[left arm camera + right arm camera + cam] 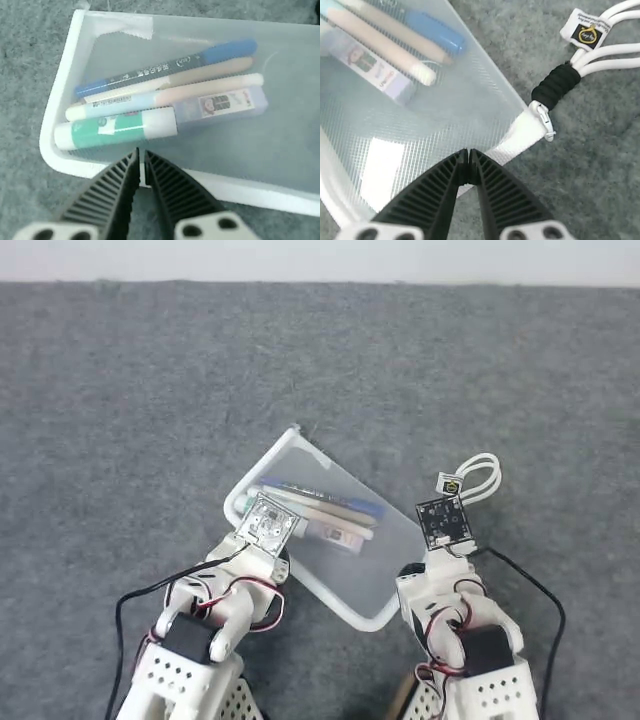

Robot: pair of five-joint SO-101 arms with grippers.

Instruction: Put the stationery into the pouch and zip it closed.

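Grey carpet (150,390) under pouch (360,575); pale wall (320,260) behind.

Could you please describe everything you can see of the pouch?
The pouch is a translucent rectangle of mesh-textured plastic with white edging. It lies flat and slanted on the grey carpet. Pens, a green-and-white tube and a small lilac box show through its wall. A black cord with white loops is clipped to one corner. The left gripper and right gripper each appear closed on nothing, just above its white edging.
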